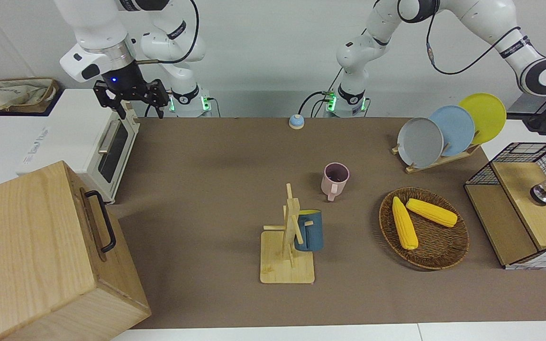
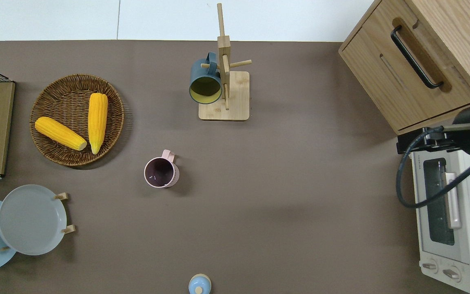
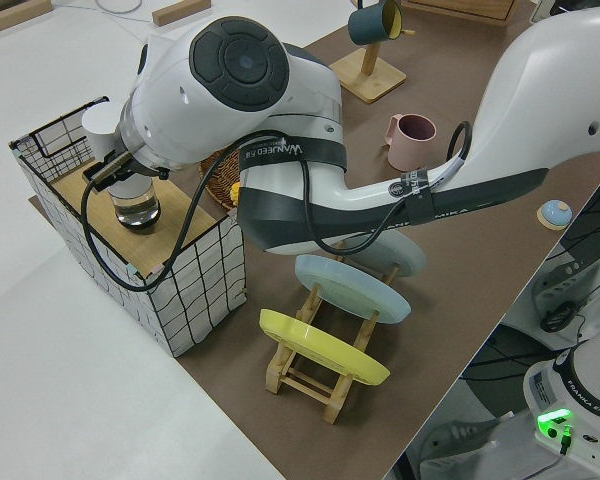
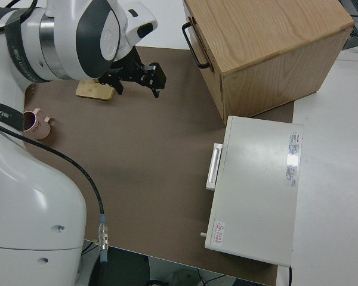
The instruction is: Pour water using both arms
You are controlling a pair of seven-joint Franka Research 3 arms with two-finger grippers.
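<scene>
Using the pink mug (image 1: 335, 179) as my anchor, since I'm guessing that's what gets poured into. It stands upright on open mat with its mouth up, so it's an easy target from above.

The water is in a tall white container with a clear bottom (image 3: 137, 208), way off toward the left arm's end of the table from the mug, up on the wooden shelf of a wire crate (image 1: 519, 156). The left gripper (image 3: 120, 178) is around the middle of that container. I honestly can't tell if the fingers have closed on it or are just around it.

The right gripper (image 1: 131, 100) is well toward the right arm's end from the mug, up in the air over the edge of the toaster oven (image 1: 112, 142). Its fingers are spread wide, with nothing in them.

Room-wise, the left arm's path from container to mug crosses the wicker basket (image 1: 439, 246) with two corn cobs, and the plate rack (image 1: 436, 161) sits just beside that lane, nearer the robots. I reckon I'd have to lift clear of the crate's wire edge first. The mug tree (image 1: 286, 265) with its blue mug (image 1: 309, 230) stands near the pink mug, farther from the robots. The right arm's side of the mug is bare mat, lots of space.
</scene>
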